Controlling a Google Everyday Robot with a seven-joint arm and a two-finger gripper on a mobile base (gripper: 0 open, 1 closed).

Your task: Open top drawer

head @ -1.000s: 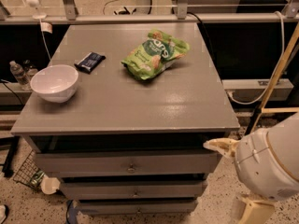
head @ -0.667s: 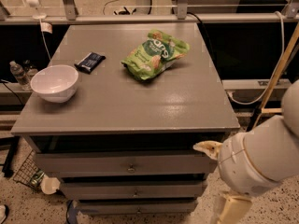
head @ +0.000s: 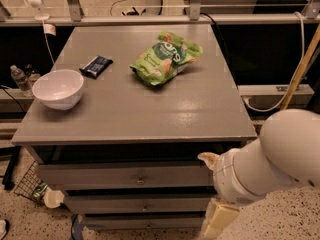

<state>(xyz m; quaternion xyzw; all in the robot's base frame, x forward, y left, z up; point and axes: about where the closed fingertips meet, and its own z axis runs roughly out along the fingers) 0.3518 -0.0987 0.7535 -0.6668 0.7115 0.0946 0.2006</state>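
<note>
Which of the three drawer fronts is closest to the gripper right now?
The top drawer, the uppermost front directly under the tabletop, with a small central knob. The gripper is at its right end; the two lower fronts sit farther down.

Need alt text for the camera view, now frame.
The robot's end effector sits at lower right, by the right end of the top drawer, which looks closed, in a grey cabinet. On top: a white bowl, a dark packet and a green snack bag.
</note>
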